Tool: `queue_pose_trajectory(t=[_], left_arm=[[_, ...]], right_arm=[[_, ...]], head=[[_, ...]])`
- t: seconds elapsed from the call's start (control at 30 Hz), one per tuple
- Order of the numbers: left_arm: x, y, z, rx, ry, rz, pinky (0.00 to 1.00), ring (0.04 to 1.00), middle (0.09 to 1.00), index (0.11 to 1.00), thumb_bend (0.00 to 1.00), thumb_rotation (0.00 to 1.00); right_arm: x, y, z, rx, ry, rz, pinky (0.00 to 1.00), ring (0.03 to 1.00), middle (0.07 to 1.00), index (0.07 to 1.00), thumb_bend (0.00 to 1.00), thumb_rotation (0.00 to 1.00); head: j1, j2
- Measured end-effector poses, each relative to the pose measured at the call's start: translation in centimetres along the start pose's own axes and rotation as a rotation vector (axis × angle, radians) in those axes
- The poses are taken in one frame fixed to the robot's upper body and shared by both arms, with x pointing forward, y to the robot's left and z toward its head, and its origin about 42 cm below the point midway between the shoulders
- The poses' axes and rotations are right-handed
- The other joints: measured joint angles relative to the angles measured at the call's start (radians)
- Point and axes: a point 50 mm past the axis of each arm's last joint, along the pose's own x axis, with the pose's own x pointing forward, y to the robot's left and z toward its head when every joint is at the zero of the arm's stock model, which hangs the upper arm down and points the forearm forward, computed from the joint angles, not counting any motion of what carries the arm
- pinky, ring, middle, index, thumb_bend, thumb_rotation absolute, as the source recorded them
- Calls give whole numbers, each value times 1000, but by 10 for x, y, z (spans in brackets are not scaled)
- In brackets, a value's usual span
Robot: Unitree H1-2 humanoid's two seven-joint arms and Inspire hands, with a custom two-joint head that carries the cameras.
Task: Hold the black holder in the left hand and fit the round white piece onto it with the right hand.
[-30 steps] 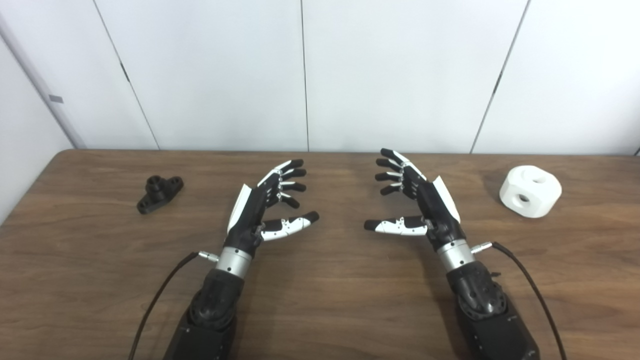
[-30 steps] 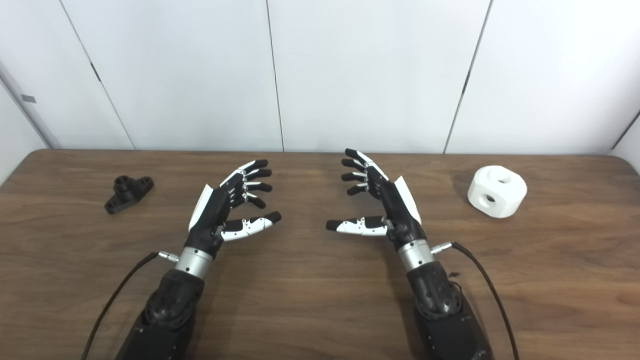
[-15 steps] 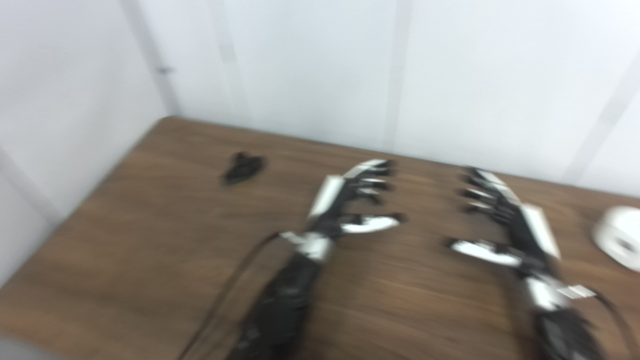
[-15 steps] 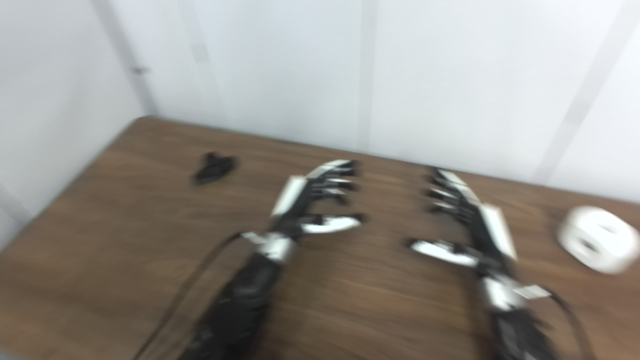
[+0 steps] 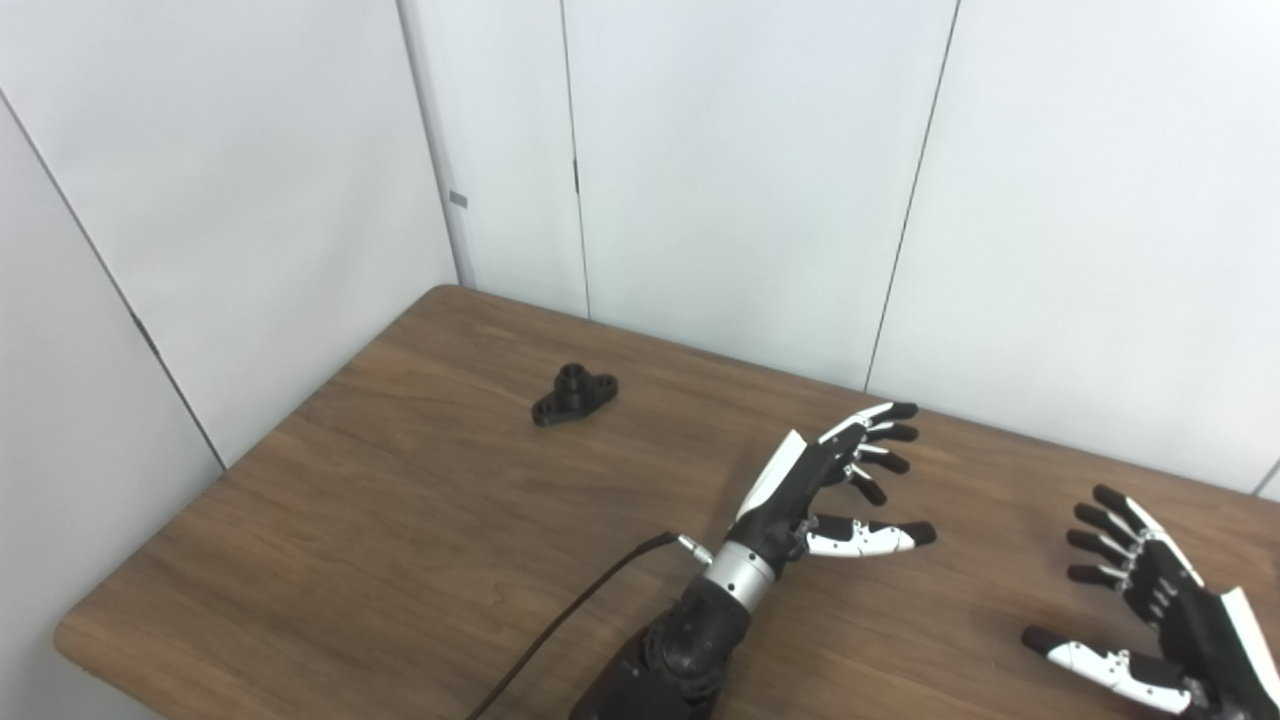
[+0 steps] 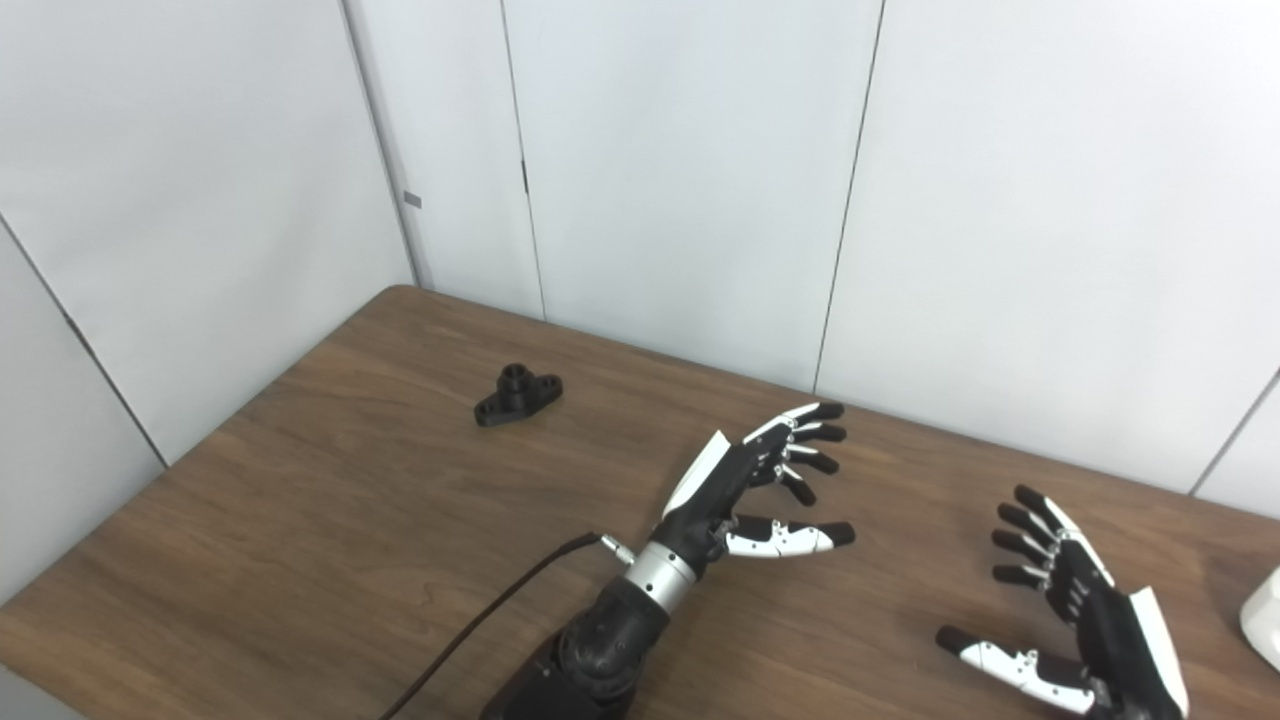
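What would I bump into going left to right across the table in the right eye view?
black holder → left hand → right hand → round white piece, only its edge showing at the picture's right border.

There is 1 desk point(image 5: 330, 520), wood-grained and brown. On it lies 1 black holder point(image 5: 574, 394). At the right edge of the right eye view, 1 white piece point(image 6: 1262, 616) shows only as a sliver. There are 2 robot hands: 1 left robot hand point(image 5: 815, 487) and 1 right robot hand point(image 6: 1085, 612). 1 black cable point(image 5: 575, 620) runs from the left wrist.
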Motion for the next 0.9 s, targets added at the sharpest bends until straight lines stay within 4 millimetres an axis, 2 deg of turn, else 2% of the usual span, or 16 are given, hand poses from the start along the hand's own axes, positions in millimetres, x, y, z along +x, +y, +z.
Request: queue_pose_trajectory(t=[0.23, 0.33, 0.4, 0.47, 0.6, 0.7, 0.9], left_arm=[[0, 1, 2, -2, -9, 0, 513, 683, 797, 799, 699, 64], [-1, 4, 2, 0, -11, -3, 504, 647, 761, 745, 688, 27], [-2, 6, 3, 9, -12, -11, 455, 576, 685, 710, 656, 5], [-4, 10, 3, 29, -14, -21, 444, 557, 652, 687, 636, 1], [-13, 32, 0, 118, 30, -46, 453, 554, 622, 643, 610, 0], [-20, 52, -1, 204, 62, -57, 461, 573, 636, 640, 593, 0], [-20, 73, 20, 276, 31, -43, 501, 628, 684, 692, 616, 0]], right_arm=[[-2, 1, 2, -7, 5, 1, 653, 767, 846, 886, 620, 0], [-3, 2, 2, -3, 11, 0, 655, 766, 850, 887, 618, 0], [-3, 2, 2, -2, 16, 0, 646, 758, 846, 884, 616, 0], [-3, 3, 3, -1, 16, 0, 637, 753, 842, 882, 615, 0], [-3, 4, 4, 1, 15, -1, 626, 750, 836, 876, 617, 0], [-4, 3, 3, -3, 24, -2, 625, 746, 833, 872, 616, 0], [-5, 3, 3, -3, 27, -4, 636, 757, 842, 876, 616, 0]], head=[[-3, 12], [-3, 14], [-5, 14], [-5, 14], [-5, 15], [-5, 15], [-3, 14]])
